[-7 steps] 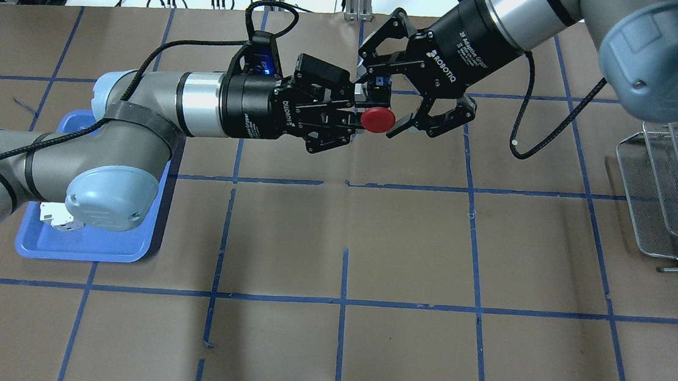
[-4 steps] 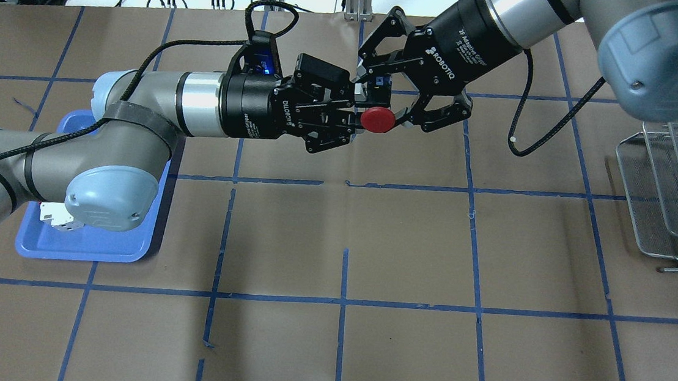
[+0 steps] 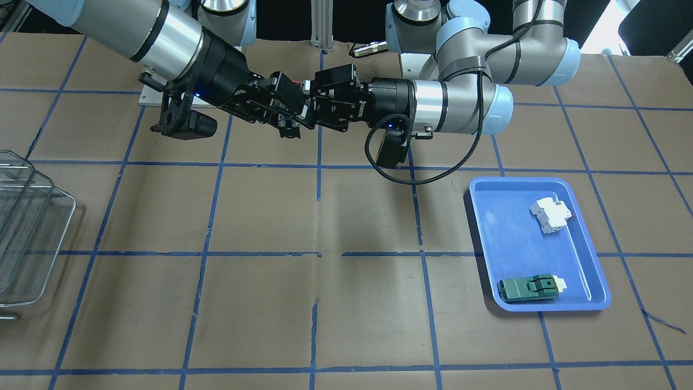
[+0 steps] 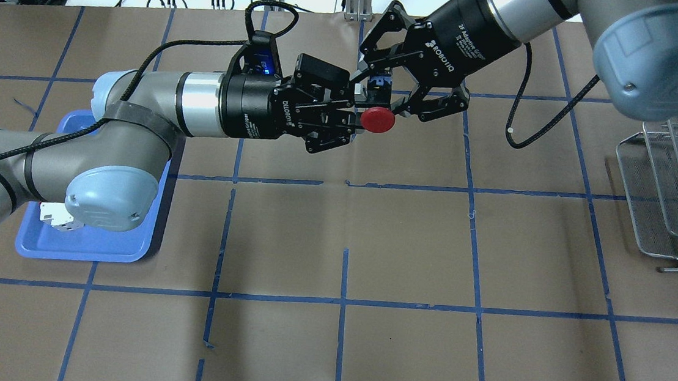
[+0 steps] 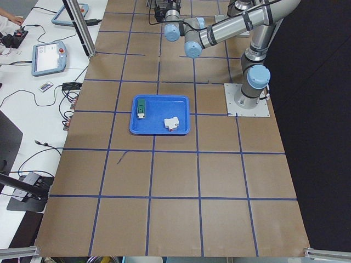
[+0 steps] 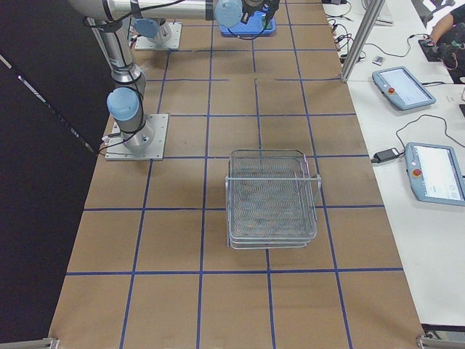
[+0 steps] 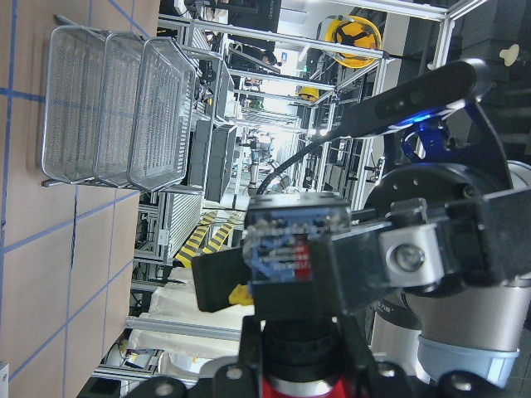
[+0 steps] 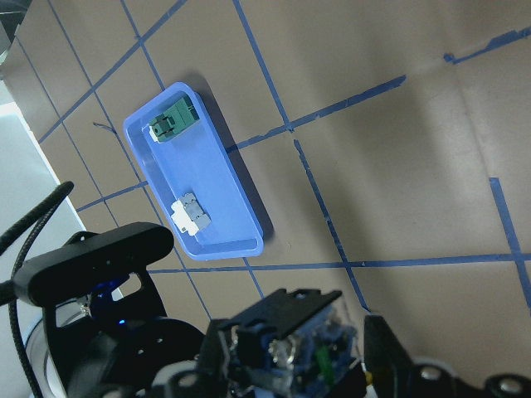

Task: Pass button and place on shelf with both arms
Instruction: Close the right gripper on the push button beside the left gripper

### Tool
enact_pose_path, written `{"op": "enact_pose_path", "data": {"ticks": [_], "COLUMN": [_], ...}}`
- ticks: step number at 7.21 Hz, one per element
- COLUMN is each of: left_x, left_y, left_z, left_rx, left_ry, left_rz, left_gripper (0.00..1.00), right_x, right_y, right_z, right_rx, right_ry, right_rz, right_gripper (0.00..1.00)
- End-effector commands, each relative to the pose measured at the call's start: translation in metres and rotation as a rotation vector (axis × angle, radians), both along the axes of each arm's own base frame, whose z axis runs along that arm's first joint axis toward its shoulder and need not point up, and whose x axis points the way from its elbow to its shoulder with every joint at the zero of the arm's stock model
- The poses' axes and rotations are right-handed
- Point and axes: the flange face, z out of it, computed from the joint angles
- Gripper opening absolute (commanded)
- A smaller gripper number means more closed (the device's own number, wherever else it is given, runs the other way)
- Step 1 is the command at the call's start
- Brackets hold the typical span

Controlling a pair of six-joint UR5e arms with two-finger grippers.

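The button (image 4: 377,120) hangs above the table at the back centre, its red cap towards the overhead camera. My left gripper (image 4: 354,121) comes in from the left and is shut on the button's black body. My right gripper (image 4: 387,96) comes in from the back right, its jaws part open around the bluish-clear contact block (image 7: 286,249). That block also fills the bottom of the right wrist view (image 8: 290,352). The shelf (image 4: 675,201) stands at the table's right edge, far from both grippers, and shows in the exterior right view (image 6: 270,196).
A blue tray (image 3: 487,216) lies under my left arm's side, holding a white breaker block (image 3: 549,215) and a flat green part (image 3: 528,288). Brown paper with blue tape lines covers the table. Cables and pendants lie beyond the far edge.
My right gripper's jaws have narrowed but are still part open around the button's contact block. My left gripper and the button have stayed still.
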Motion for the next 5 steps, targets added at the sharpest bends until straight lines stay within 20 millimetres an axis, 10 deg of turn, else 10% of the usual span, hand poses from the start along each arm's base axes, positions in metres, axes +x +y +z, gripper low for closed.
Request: {"op": "enact_pose_path", "data": {"ticks": [1, 4, 5], "left_x": [0.0000, 0.0000, 0.0000], "left_y": [-0.0002, 0.0001, 0.0001], "left_z": [-0.0001, 0.0005, 0.0003], "left_rx": [0.000, 0.003, 0.002], "left_ry": [0.000, 0.000, -0.002], "left_rz": [0.000, 0.000, 0.000], "left_gripper": [0.00, 0.12, 0.48], "right_x": [-0.0006, -0.0006, -0.0014], "right_y": [-0.0006, -0.0006, -0.0009], "right_z": [0.0005, 0.0005, 0.0003], "right_rx": [-0.001, 0.001, 0.003], "right_ry": [-0.003, -0.003, -0.003], "right_rz": [-0.002, -0.004, -0.005], "right_gripper": [0.44, 0.34, 0.34]}}
